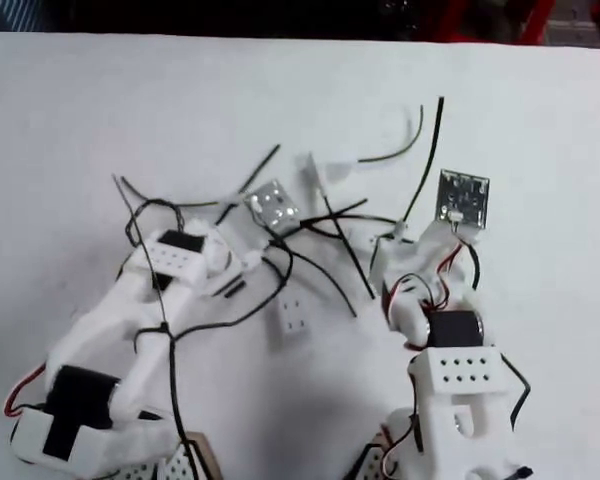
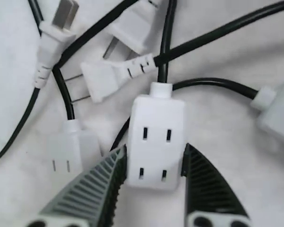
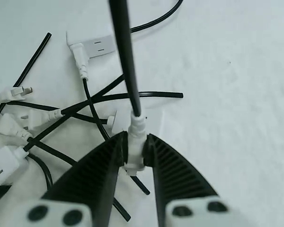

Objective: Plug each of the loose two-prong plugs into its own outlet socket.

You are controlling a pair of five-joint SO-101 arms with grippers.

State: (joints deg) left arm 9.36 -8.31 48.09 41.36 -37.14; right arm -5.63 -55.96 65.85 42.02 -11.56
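Observation:
In the left wrist view, my left gripper [image 2: 154, 152] is shut on a white outlet socket block [image 2: 156, 118] with two pairs of slots, one finger on each side. Just beyond it lie loose white two-prong plugs [image 2: 114, 78], [image 2: 54, 29] and a second socket [image 2: 68, 152]. My right gripper [image 3: 136, 138] is shut on a white plug [image 3: 137, 124] whose black cord [image 3: 124, 52] runs away from the fingers. In the high view the left arm [image 1: 170, 262] is at the left and the right arm [image 1: 450, 340] at the right, with a free socket [image 1: 295, 318] between them.
Black cords [image 1: 320, 240] cross in a tangle at the table's middle. Another socket [image 3: 98, 46] and more plugs [image 3: 12, 125] lie beyond my right gripper. A white socket [image 1: 325, 168] sits farther back. The white table [image 1: 540, 120] is bare at the back and right.

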